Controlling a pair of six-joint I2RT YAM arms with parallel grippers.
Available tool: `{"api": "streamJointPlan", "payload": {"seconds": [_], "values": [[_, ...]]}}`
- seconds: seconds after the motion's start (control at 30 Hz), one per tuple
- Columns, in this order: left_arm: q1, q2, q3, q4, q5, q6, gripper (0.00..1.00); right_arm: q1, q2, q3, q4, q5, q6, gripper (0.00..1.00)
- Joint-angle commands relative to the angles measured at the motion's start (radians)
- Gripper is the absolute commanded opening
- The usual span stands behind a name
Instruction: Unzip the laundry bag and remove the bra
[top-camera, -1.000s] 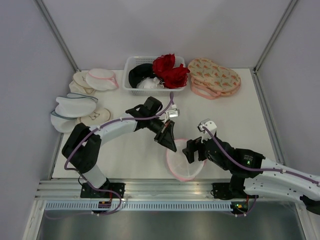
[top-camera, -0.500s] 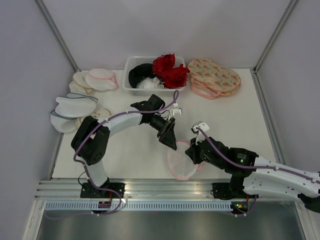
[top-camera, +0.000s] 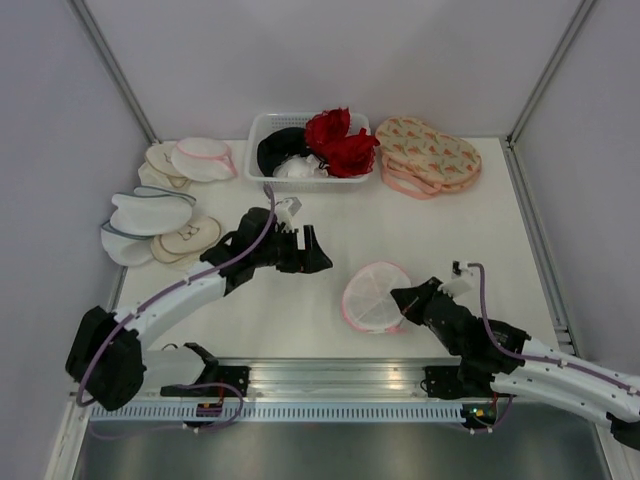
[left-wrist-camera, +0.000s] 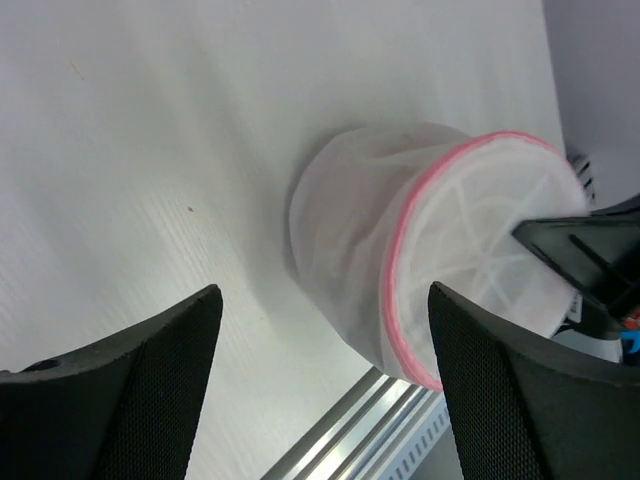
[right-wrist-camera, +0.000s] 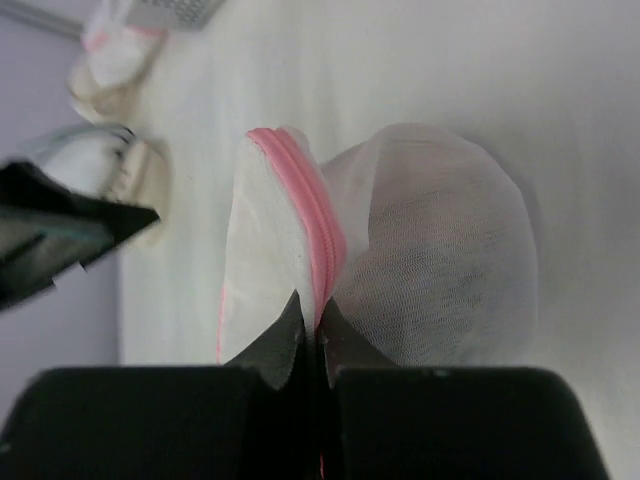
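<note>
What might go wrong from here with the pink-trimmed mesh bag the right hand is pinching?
The right hand pinches only the thin pink trim of the laundry bag, so a pull may slip free.
The left hand is open and off the bag; unanchored, the bag may drag instead of unzipping.
The bag lies near the front edge of the table and could slide off.

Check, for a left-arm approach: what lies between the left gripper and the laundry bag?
Only bare table between left gripper and laundry bag, top view.
</note>
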Motion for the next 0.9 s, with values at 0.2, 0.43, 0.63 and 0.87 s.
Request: {"api": "streamJointPlan", "payload": {"seconds": [0.2,0.43,0.63,0.87], "values": [[-0.215,-0.28,-0.254,0.259,-0.154,-0.494,0.91,-0.001,-0.141,-0.235,0.347,0.126,0.435,0.0],[-0.342,-0.335,-0.351,0.405,-0.206,-0.657,0.93,0.002,0.028,-0.304,0.662,0.055,0.475,0.0],[-0.37,-0.322,-0.426,0.545,-0.309,-0.744,0.95,0.002,0.103,-0.296,0.777,0.003,0.426,0.0],[-0.418,-0.184,-0.32,0.511,-0.269,-0.737,0.95,0.018,0.122,-0.313,0.858,0.003,0.417,0.0]]}}
